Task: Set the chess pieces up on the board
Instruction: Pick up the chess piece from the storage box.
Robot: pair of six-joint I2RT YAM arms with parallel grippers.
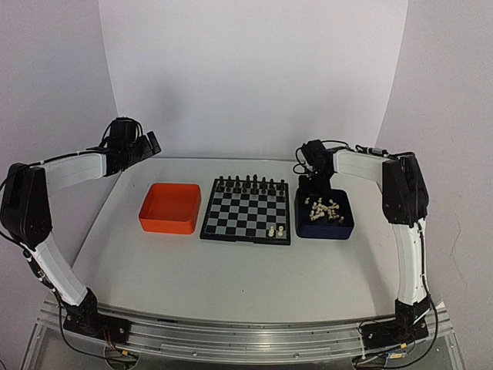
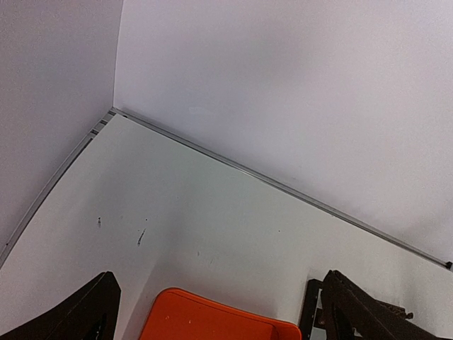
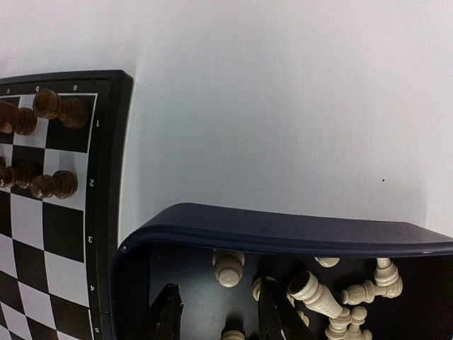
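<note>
Black-edged board [image 3: 113,142] reads 1 to 5; left fingers [image 2: 81,312] spread, right fingers [image 3: 167,315] not gripping yet.

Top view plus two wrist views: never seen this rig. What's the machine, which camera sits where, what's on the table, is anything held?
Two robot arms, left and right, are bolted at the table's near edge, each ending in a two-finger pincer. The wide picture looks down from above and behind them; the other two come from cameras on the wrists.

On the table lie an orange tray, a chessboard and a blue tray. Black pieces line the board's far side. Two white pieces stand at its near right corner, and the others lie loose in the blue tray.

The left pincer hangs open and empty. The right pincer is down in the blue tray, jaws apart with a piece between them. It isn't gripping yet.
</note>
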